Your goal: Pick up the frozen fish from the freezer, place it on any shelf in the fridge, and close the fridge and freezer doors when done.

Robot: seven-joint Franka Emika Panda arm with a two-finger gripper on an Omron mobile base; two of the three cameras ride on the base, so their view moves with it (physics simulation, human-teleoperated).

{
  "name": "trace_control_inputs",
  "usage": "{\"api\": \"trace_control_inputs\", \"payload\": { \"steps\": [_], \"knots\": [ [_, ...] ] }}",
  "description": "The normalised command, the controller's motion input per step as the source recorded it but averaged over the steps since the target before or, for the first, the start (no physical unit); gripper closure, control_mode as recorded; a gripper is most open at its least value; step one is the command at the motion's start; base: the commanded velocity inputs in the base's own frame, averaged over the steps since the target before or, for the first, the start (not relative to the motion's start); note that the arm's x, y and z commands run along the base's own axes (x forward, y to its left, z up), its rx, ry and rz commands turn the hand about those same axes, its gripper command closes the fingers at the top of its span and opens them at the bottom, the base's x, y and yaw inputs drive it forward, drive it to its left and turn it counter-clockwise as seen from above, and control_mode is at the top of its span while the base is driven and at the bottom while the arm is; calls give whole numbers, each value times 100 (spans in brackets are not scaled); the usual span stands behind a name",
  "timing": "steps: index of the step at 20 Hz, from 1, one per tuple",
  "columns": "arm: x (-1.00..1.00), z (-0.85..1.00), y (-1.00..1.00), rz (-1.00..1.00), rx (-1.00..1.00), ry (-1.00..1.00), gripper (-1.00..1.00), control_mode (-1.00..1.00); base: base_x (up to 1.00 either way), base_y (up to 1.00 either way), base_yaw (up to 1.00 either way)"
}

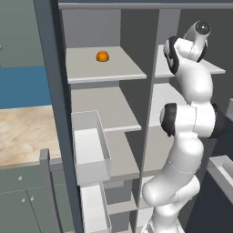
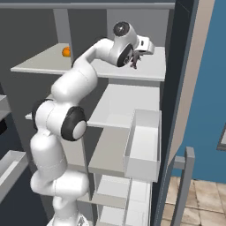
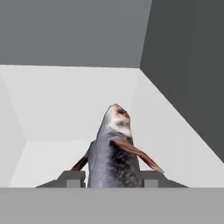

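Fish held over the top fridge shelf

The fridge (image 2: 132, 26) stands open; above its top shelf (image 2: 150, 68), well right of the orange item (image 1: 102, 56), the hand (image 2: 136, 59) is clenched on the frozen fish (image 3: 113, 153), head pointing away toward the back wall

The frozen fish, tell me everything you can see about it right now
The frozen fish is dark grey and speckled along the body, paler and brownish at the head, with thin reddish-brown fins sticking out on both sides. In the hand view it points away from the camera, clamped between the two dark fingertips of the gripper. In the right base view it shows as a small dark shape at the gripper, above the top light grey shelf; whether it touches the shelf cannot be told.
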Motion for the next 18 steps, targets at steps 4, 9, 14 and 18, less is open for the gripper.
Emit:
{"api": "trace_control_inputs", "payload": {
  "steps": [4,9,14,18],
  "knots": [
    [40,0,1,0,-7,0,-100,-100,0,0,0],
    [-9,0,0,0,-2,-4,-100,-100,0,0,0],
    [-87,0,1,0,0,-16,-100,-100,0,0,0],
    [-100,-2,4,0,0,-28,-100,-100,0,0,0]
  ]
}}
